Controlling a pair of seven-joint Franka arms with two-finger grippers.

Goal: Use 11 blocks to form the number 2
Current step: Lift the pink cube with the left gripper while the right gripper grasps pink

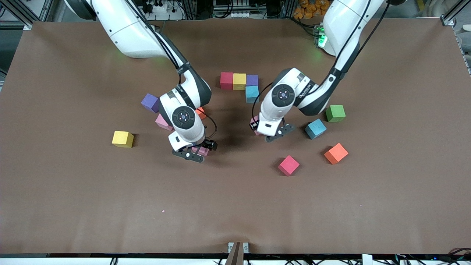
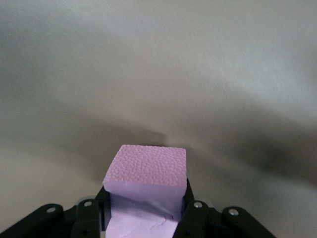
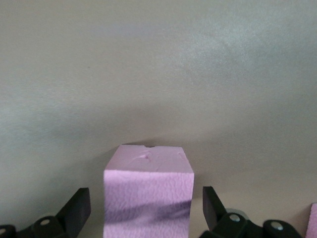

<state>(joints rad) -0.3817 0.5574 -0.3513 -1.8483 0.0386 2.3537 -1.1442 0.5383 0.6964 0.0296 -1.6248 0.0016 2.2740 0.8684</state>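
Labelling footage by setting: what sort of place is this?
Probably a robotics lab: a brown-covered table framed by aluminium rails, cables and a power strip along its edge, and foam cubes scattered about.

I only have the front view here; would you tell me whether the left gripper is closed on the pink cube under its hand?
Observer: Yes. In the left wrist view the left gripper is shut on the held pink cube, fingers pressed against two of its sides.
Operator: And the right gripper?
Observer: The right gripper is open; its fingers straddle a second pink cube, with a gap on each side.
Operator: Is that cube intact?
Observer: It has a small dent near one top edge.
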